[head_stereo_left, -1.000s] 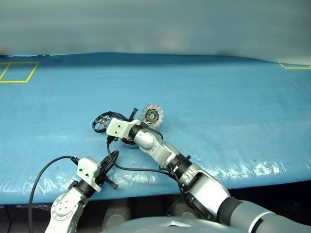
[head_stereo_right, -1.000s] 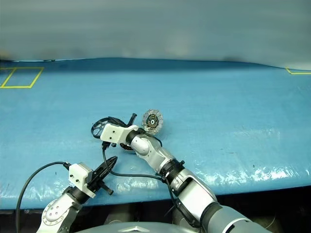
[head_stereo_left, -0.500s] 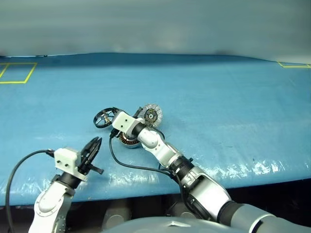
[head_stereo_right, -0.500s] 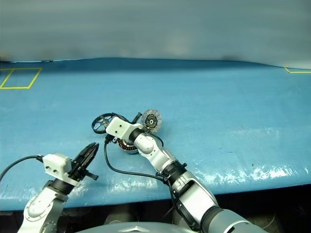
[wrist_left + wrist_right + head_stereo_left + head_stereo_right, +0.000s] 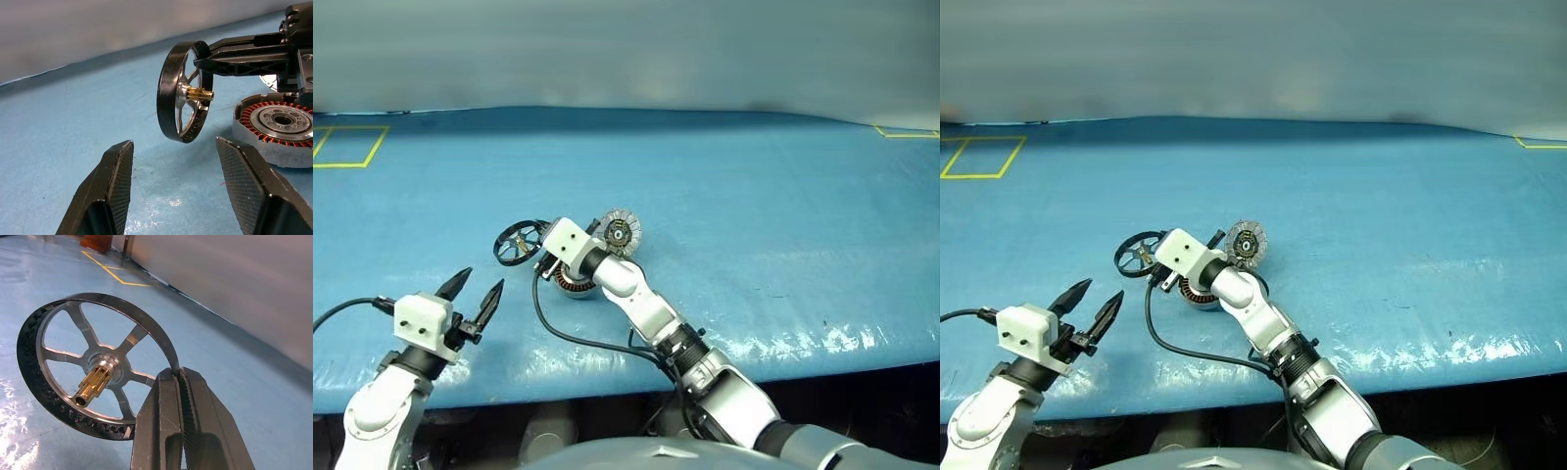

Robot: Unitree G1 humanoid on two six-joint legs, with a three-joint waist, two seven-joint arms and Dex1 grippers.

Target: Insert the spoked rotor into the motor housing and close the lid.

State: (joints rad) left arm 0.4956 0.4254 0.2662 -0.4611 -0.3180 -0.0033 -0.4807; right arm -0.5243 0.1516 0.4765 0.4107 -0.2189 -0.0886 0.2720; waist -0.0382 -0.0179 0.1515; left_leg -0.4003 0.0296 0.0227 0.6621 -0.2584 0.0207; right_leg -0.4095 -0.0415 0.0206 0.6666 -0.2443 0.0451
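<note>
now the left gripper [image 5: 470,285] has swung out to the left and away from the parts since a second ago, and its jaws, shut then, have spread wide with nothing between them. over the same second the right gripper [image 5: 203,61] has kept the rotor [image 5: 185,91] at about the same height, and the housing [image 5: 275,128] beside it has stayed in view. the right jaws are pressed together on the rotor's black rim, holding the wheel on edge above the blue tabletop [image 5: 754,196], brass pinion pointing toward the housing. the housing sits on the tabletop just beside the rotor, copper windings facing up. the lid [image 5: 620,233] stands tilted up just behind the housing.
</note>
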